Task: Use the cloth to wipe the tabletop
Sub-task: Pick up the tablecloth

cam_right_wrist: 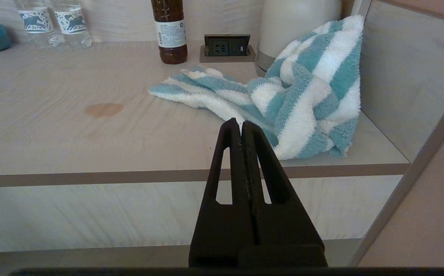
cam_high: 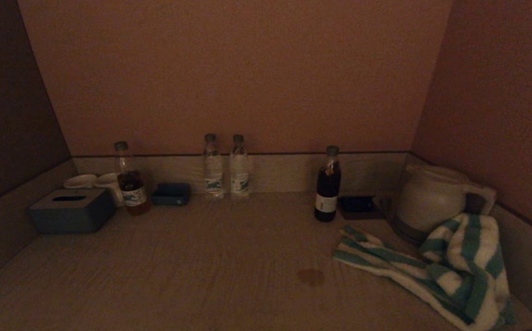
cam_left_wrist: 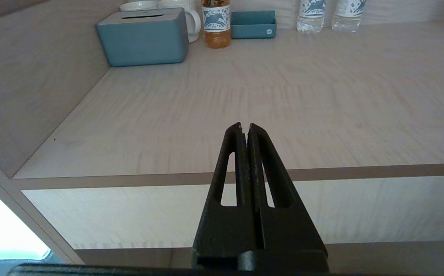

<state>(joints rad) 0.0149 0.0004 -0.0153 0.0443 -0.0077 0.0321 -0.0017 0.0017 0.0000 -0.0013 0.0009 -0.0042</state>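
A teal-and-white striped cloth lies crumpled at the right of the wooden tabletop, partly leaning on a white kettle; it also shows in the right wrist view. A brownish stain marks the tabletop left of the cloth, also seen in the right wrist view. My right gripper is shut and empty, held in front of the table's front edge, short of the cloth. My left gripper is shut and empty, in front of the table's left part. Neither gripper shows in the head view.
A white kettle and a socket box stand at the back right. A dark bottle, two water bottles, an amber bottle, a small blue tray, mugs and a tissue box line the back. Walls enclose three sides.
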